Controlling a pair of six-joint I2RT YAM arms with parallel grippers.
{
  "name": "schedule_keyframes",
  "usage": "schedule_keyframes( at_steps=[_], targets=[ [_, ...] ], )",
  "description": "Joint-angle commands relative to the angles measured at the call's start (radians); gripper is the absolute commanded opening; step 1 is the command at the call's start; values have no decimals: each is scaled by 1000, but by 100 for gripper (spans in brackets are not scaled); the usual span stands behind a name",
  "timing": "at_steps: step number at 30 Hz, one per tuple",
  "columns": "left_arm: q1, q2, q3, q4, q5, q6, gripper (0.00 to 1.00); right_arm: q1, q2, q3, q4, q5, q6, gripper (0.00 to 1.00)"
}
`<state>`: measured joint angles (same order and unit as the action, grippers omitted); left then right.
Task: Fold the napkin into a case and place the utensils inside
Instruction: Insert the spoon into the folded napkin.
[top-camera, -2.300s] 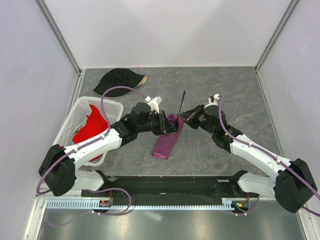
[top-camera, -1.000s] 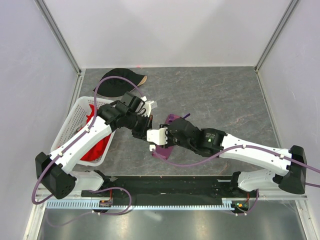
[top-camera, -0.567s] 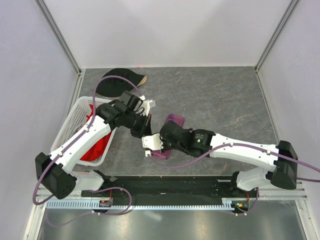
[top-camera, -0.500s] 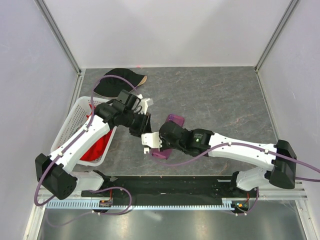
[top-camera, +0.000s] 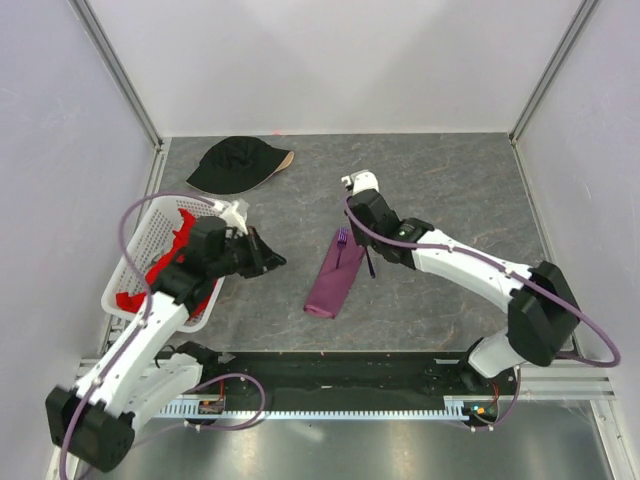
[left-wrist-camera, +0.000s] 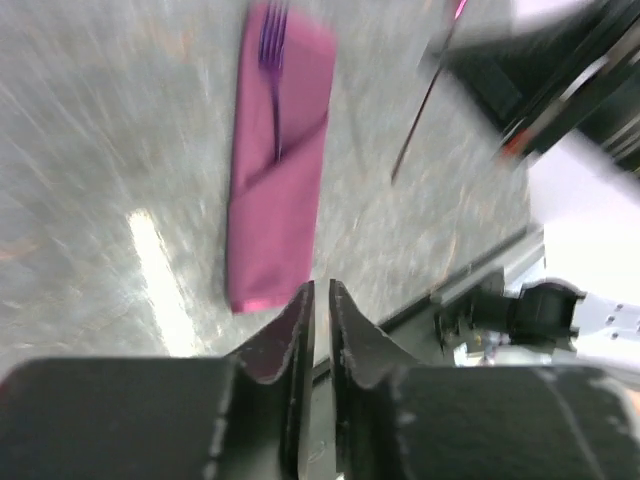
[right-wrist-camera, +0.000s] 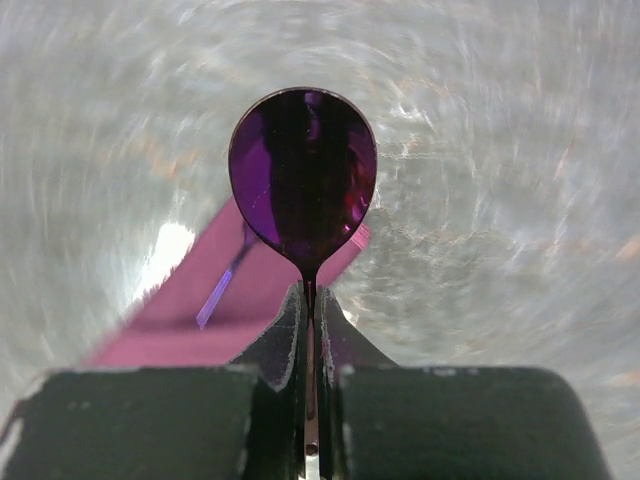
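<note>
**Spoon gripped beside the folded case, fork already tucked in**

The grey desk (top-camera: 450, 190) carries everything. At its left edge stands a white lattice basket (top-camera: 128, 265) with a red cloth (top-camera: 165, 270) heaped inside. A black cap (top-camera: 232, 165) lies near the far left corner, well apart from the rest.

Near the middle of the desk lies the case (top-camera: 328, 285), a long narrow plum-purple pouch. It slants so that its far end leans to the right and its near end points toward the arm bases.

The left pincer (left-wrist-camera: 321, 295) hangs just right of the basket and well left of the case. Its jaws stand narrow, with only a slit between them, and they hold nothing.

The right pincer (right-wrist-camera: 308, 300) is clamped on the thin handle of a dark purple spoon (right-wrist-camera: 303, 170). The spoon's bowl points away from the fingers. From above, the spoon sits just beside the right edge of the case, near its far end. Whether it touches the desk I cannot tell.

A purple fork (top-camera: 341, 243) rests on the far end of the case. Its tines are exposed and its handle runs under a slanting fold.
</note>
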<state>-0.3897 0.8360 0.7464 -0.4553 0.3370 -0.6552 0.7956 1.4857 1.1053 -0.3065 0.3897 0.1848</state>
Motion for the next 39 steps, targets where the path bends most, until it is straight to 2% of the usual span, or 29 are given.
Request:
schedule_keyframes(
  at_steps=[1, 7, 13, 28, 39],
  targets=[
    [-72, 144, -85, 219, 100, -74, 10, -97, 92, 100, 9, 74, 399, 0],
    [-205, 309, -105, 323, 112, -57, 5, -173, 237, 232, -42, 50, 497, 0],
    [-273, 360, -150, 340, 83, -44, 2, -193, 343, 306, -48, 24, 527, 0],
    [-409, 505, -212, 389, 22, -101, 2, -177, 354, 265, -98, 31, 599, 0],
    [-429, 607, -205, 497, -12, -139, 2, -128, 355, 255, -189, 34, 659, 0]
  ],
)
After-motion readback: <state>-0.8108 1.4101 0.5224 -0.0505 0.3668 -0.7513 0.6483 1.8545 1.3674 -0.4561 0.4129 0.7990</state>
